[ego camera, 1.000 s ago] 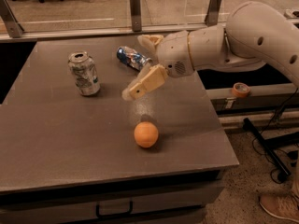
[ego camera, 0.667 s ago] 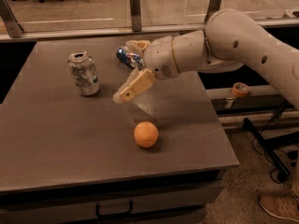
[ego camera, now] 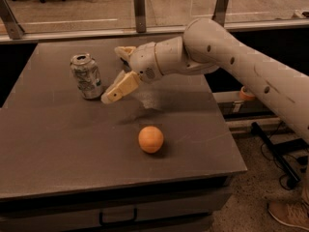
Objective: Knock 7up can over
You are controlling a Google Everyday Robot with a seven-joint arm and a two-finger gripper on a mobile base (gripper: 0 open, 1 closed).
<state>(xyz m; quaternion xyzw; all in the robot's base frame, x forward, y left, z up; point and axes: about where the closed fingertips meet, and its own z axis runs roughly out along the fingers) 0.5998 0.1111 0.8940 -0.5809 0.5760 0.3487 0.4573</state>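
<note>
The 7up can (ego camera: 87, 76) stands upright at the back left of the dark table (ego camera: 58, 149). It is silver-white with green markings, a dented body and a silver top. My gripper (ego camera: 112, 75) is just to the right of the can, low over the table, with its fingers spread open and empty. The lower finger (ego camera: 119, 88) points down-left, and its tip is right beside the can's base. I cannot tell if it touches the can. The white arm (ego camera: 227, 57) reaches in from the right.
An orange ball (ego camera: 151, 139) lies on the table in front of the gripper. The table's right edge drops to a floor with cables, an orange roll (ego camera: 246, 94) and a shoe (ego camera: 289, 214). A glass rail with posts (ego camera: 139, 6) runs behind the table.
The gripper has moved left across the table and now sits beside the 7up can. The blue-and-silver can seen behind it earlier is now hidden by the arm. The can and ball have not moved.
</note>
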